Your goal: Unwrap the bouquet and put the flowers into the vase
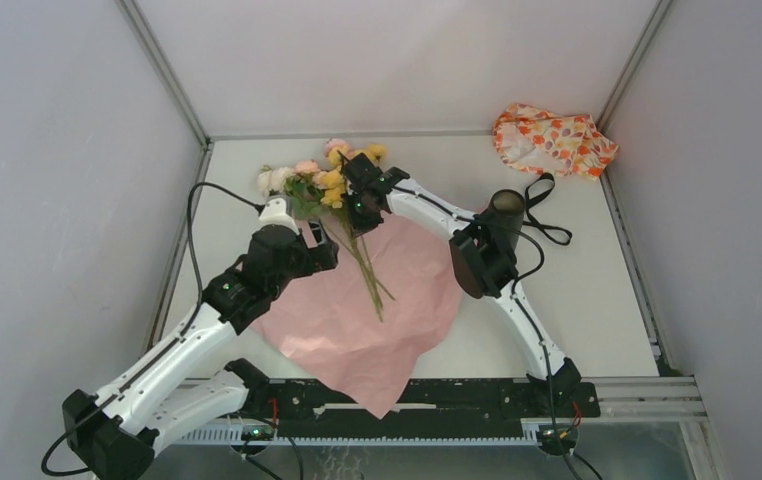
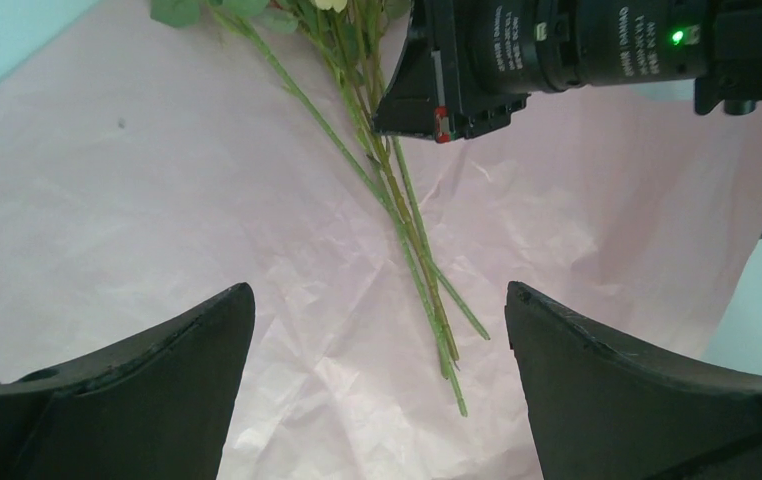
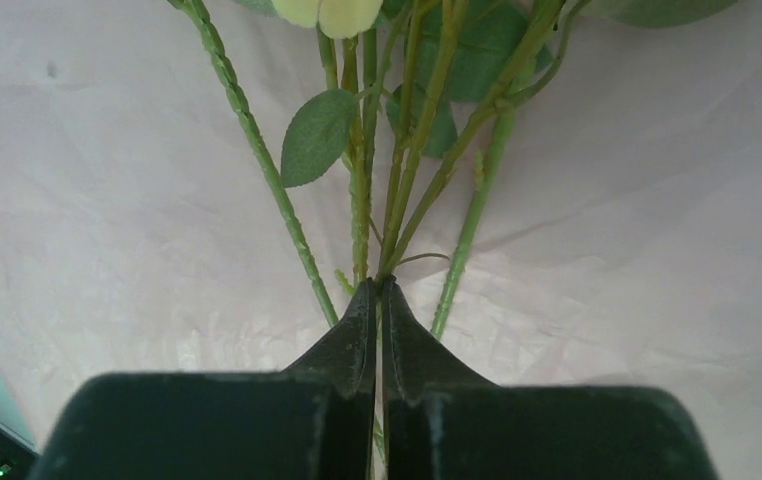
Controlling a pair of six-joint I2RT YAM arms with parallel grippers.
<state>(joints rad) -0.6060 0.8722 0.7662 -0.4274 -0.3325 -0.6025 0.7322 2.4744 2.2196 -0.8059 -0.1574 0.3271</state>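
The bouquet lies unwrapped: its pink wrapping paper (image 1: 357, 325) is spread flat on the table. The flowers (image 1: 322, 178) rest on the paper, heads toward the back wall and green stems (image 1: 369, 272) pointing to the near edge. My right gripper (image 1: 359, 206) is shut on a few of the stems (image 3: 397, 180) just below the leaves, fingertips (image 3: 367, 300) pressed together over one thin stem. My left gripper (image 1: 322, 246) hangs open over the paper, and the stem ends (image 2: 437, 320) lie clear of its fingers (image 2: 187, 350). The black vase (image 1: 507, 208) stands right of the paper.
A black ribbon (image 1: 545, 218) lies looped beside the vase. An orange-and-white floral cloth bundle (image 1: 554, 140) sits in the back right corner. The right arm's elbow (image 1: 482, 262) is close to the vase. White walls enclose the table on three sides.
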